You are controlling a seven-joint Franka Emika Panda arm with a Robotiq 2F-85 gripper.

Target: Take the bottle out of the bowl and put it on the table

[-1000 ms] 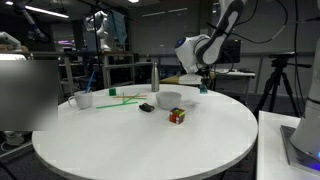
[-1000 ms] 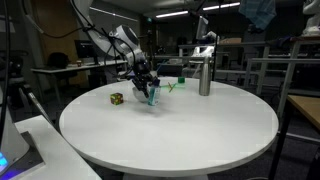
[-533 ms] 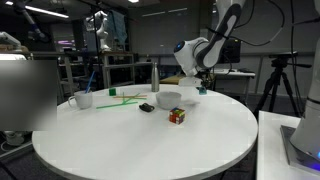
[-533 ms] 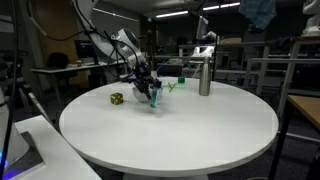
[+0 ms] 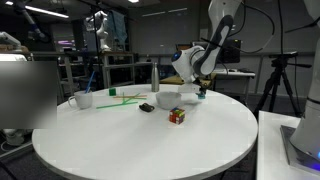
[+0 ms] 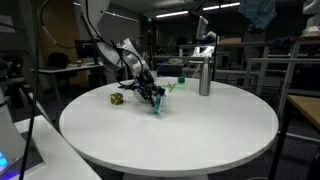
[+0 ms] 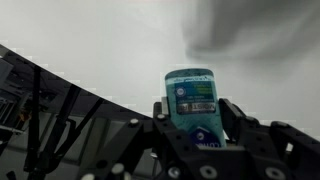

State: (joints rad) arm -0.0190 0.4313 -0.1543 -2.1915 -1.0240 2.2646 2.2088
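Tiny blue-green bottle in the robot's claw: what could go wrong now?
The tiny blue-green bottle is pinched in the shut gripper close to the round white table; let go crooked, it may topple and roll. The small white bowl sits close by, so the gripper might bump it.

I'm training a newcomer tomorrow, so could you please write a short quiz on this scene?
1. The claw is shut on: A) the tiny bottle B) a cube C) a cup?
2. True or false: the tall grey metal bottle stands upright.
3. Fill in: the bowl rests on the round white ___.
Key: 1 A; 2 true; 3 table.
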